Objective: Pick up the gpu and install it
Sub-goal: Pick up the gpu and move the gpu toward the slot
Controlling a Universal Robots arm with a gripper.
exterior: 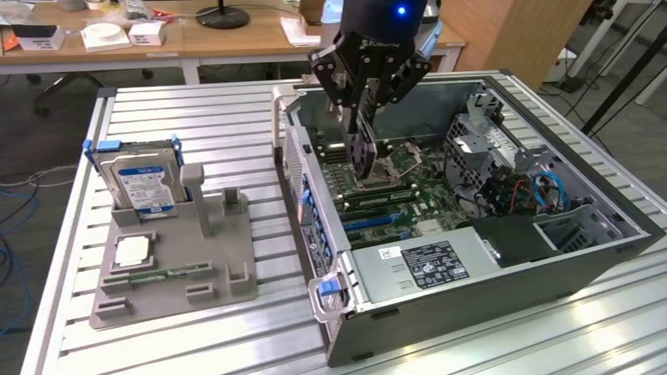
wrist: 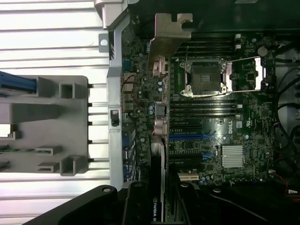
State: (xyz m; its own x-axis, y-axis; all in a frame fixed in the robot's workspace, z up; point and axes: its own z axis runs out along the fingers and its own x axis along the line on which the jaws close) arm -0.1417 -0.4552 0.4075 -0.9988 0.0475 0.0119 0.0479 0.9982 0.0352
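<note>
The gpu (exterior: 363, 155), a dark flat card, hangs on edge inside the open computer case (exterior: 599, 234), just above the motherboard (exterior: 411, 191). My gripper (exterior: 361, 117) is shut on the card's upper edge. In the wrist view the gpu (wrist: 158, 157) appears edge-on, its silver bracket (wrist: 167, 40) at the far end near the case's rear wall. It hovers over the board's edge beside the blue expansion slot (wrist: 190, 137). The gripper (wrist: 157, 208) clamps the card from both sides.
A grey parts holder (exterior: 208, 269) stands on the slatted table at the exterior view's left, carrying a hard drive (exterior: 146, 183), a processor chip (exterior: 133, 250) and a memory stick (exterior: 167, 275). The open CPU socket (wrist: 206, 77) and drive cage (exterior: 490, 144) lie close by.
</note>
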